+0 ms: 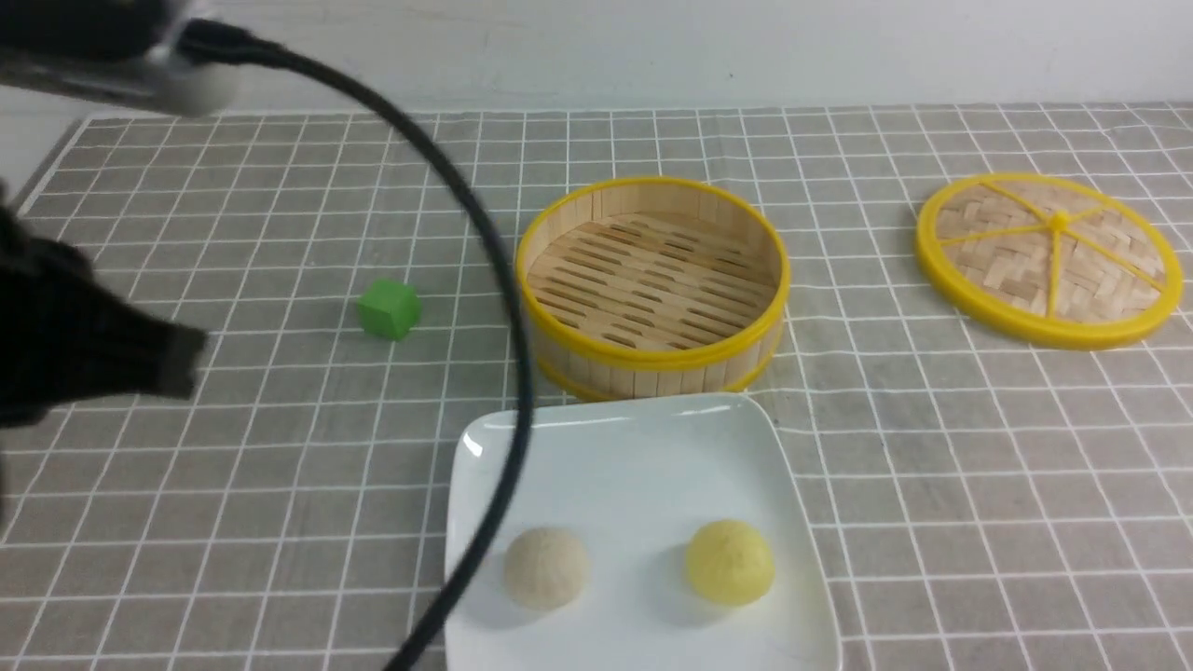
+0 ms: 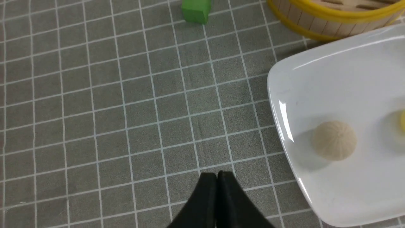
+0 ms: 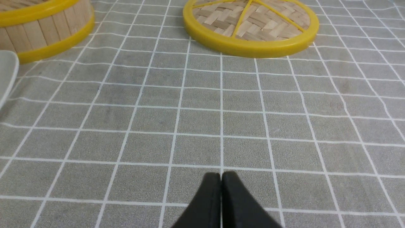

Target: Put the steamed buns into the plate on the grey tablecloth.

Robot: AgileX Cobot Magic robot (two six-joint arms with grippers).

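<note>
With nothing held, both grippers' fingers [image 2: 208, 190] [image 3: 212, 190] meet.

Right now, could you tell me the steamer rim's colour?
Yellow; the steamer shows best in the front view.

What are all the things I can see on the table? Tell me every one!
grey tablecloth: one, grey with white grid lines, under everything.
plate: one, white, square, nearest the robot.
steamed buns: two, cream and pale yellow, side by side on the plate.
bamboo steamer basket: one, yellow-rimmed, nothing in it, just behind the plate.
woven lid: one, yellow-rimmed, flat on the cloth, far right.
green cube: one, left of the basket.
black cable: one, curving across the front view.
left hand: black, shut, holding nothing, over bare cloth.
right hand: black, shut, holding nothing, over bare cloth.
</note>
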